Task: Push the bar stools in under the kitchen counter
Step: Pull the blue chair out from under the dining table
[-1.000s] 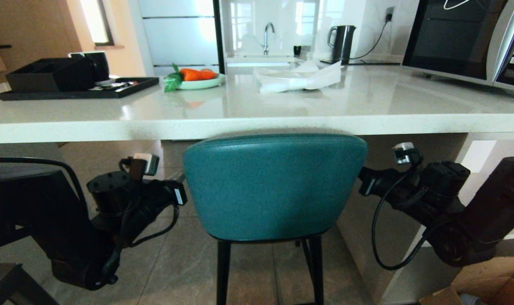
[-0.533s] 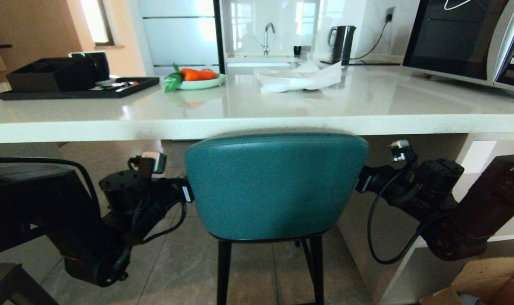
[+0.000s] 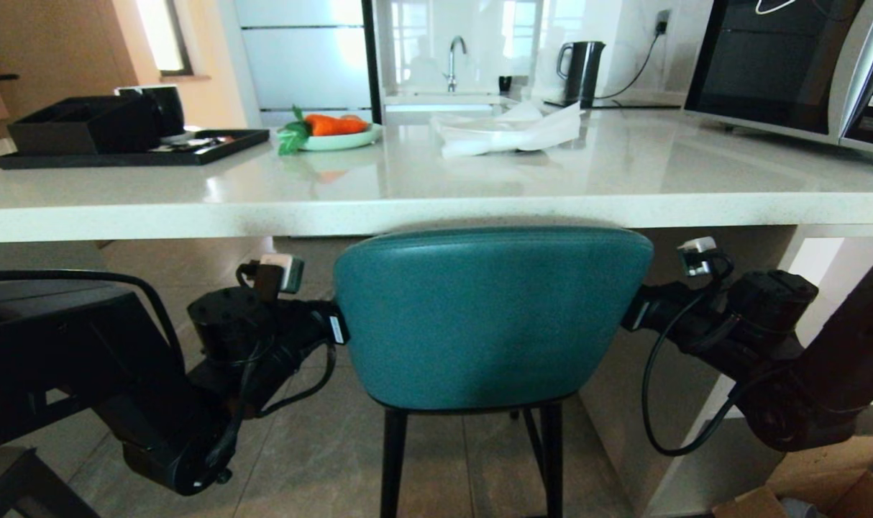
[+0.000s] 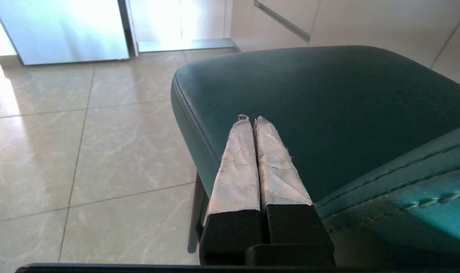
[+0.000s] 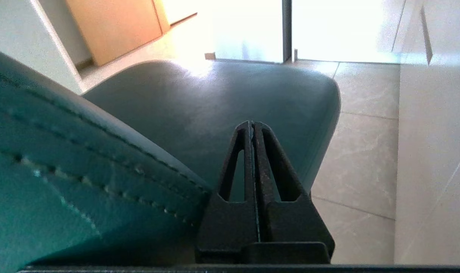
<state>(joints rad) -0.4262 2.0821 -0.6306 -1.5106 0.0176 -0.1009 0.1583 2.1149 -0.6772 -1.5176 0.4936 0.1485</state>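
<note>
A teal bar stool (image 3: 490, 316) with thin black legs stands in front of me, its rounded back just under the thick edge of the white kitchen counter (image 3: 408, 216). My left arm (image 3: 242, 338) reaches in at the stool's left side and my right arm (image 3: 738, 316) at its right; in the head view the backrest hides both grippers' fingers. In the left wrist view my left gripper (image 4: 251, 118) is shut over the left part of the teal seat (image 4: 328, 106), close beside the backrest. My right gripper (image 5: 251, 123) is shut over the seat's right part (image 5: 215, 102).
On the counter are a black tray (image 3: 120, 155), a plate with a carrot (image 3: 332, 133), a white cloth (image 3: 508, 129), a kettle (image 3: 580, 72) and a microwave (image 3: 789, 65). A white end panel (image 3: 666, 403) stands right of the stool. Cardboard boxes (image 3: 839, 496) lie bottom right.
The teal stool has slid a little to the right under the counter edge. Both arms have shifted right with it, the left one most. Both grippers have stayed shut.
</note>
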